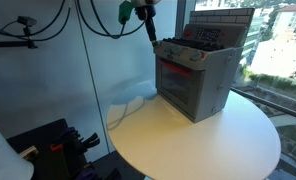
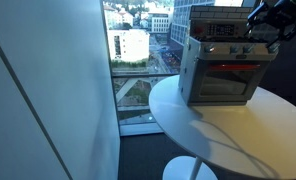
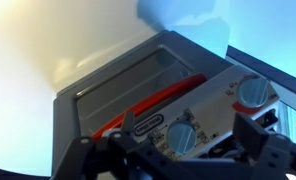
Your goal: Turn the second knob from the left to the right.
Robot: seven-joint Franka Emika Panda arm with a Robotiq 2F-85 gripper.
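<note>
A grey toy oven (image 1: 198,85) with a red-handled door stands on a round white table (image 1: 218,140); it shows in both exterior views (image 2: 223,85). In the wrist view its control panel shows two round blue-grey knobs: one knob (image 3: 181,136) lies between my fingers and another knob (image 3: 254,92) sits further right. I can tell from the second exterior view which knob is second from the left. My gripper (image 3: 188,128) is open, its fingers either side of the nearer knob, not closed on it. It hangs at the oven's top front edge (image 1: 156,40) (image 2: 260,38).
A glass wall (image 2: 48,70) and window with a city view surround the table. Black equipment (image 1: 58,145) sits low beside the table. The table top (image 2: 228,135) extends in front of the oven to a rounded edge.
</note>
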